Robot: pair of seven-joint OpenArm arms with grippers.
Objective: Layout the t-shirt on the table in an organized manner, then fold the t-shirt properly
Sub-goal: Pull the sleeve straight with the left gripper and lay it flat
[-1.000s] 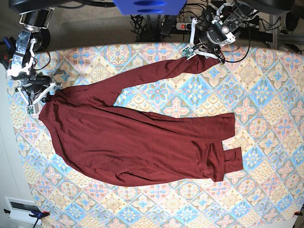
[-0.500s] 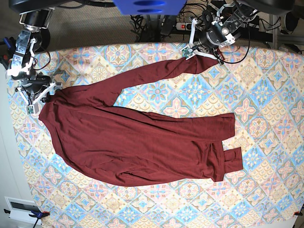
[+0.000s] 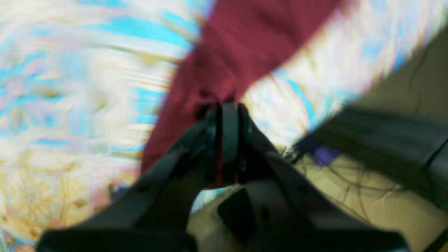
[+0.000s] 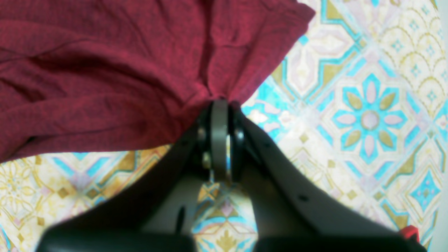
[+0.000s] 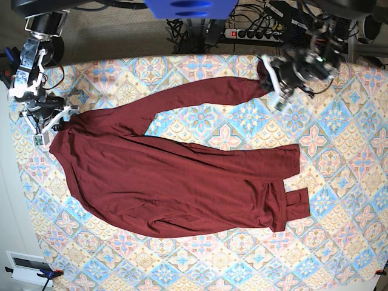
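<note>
T-shirt (image 5: 176, 182) sprawled on table (image 5: 339, 182), cables (image 5: 254, 27) behind

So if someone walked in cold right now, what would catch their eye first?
The maroon t-shirt sprawled across the middle of the patterned table, one long sleeve stretched toward the far edge. The left gripper is shut on that sleeve's cuff end, on the base view's right. The right gripper pinches a bunched edge of the shirt at the table's other side.
</note>
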